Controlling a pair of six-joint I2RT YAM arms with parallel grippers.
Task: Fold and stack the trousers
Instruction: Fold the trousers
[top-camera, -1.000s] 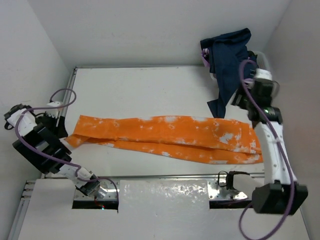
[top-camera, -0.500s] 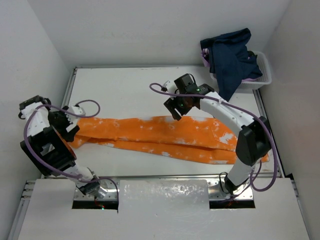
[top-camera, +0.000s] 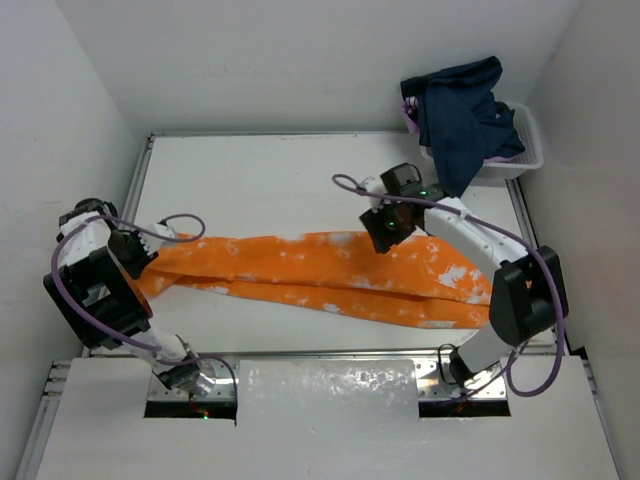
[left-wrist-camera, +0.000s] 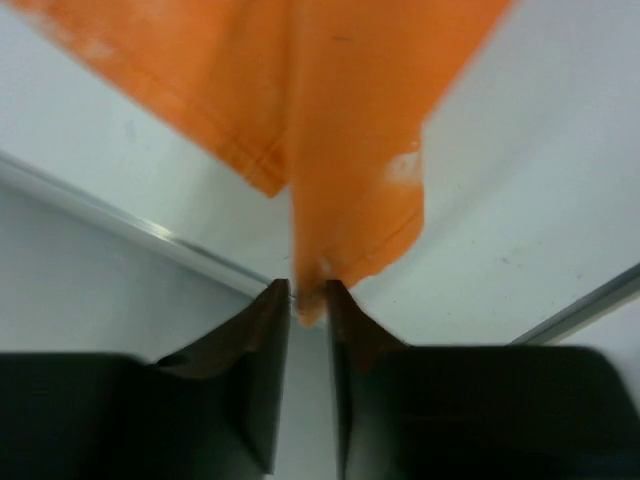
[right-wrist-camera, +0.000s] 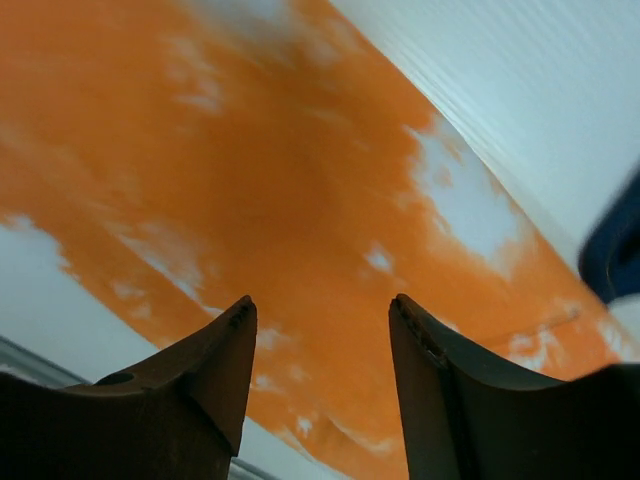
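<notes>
The orange trousers (top-camera: 330, 272) with white splotches lie stretched across the table from left to right. My left gripper (top-camera: 148, 252) is at their left end, shut on the leg hem. The left wrist view shows its jaws pinching a corner of the orange cloth (left-wrist-camera: 345, 170), my left gripper (left-wrist-camera: 309, 297) tips nearly together. My right gripper (top-camera: 385, 232) hovers open over the trousers' upper edge right of centre. In the right wrist view my right gripper (right-wrist-camera: 322, 312) has wide jaws above the orange cloth (right-wrist-camera: 290, 190), holding nothing.
A white basket (top-camera: 522, 148) at the back right corner holds dark blue garments (top-camera: 460, 110) that hang over its rim; a blue edge shows in the right wrist view (right-wrist-camera: 615, 250). White walls enclose the table on three sides.
My right arm swung from the basket to the middle of the trousers, then slightly right. My left gripper stayed at the left leg end and closed on it.
</notes>
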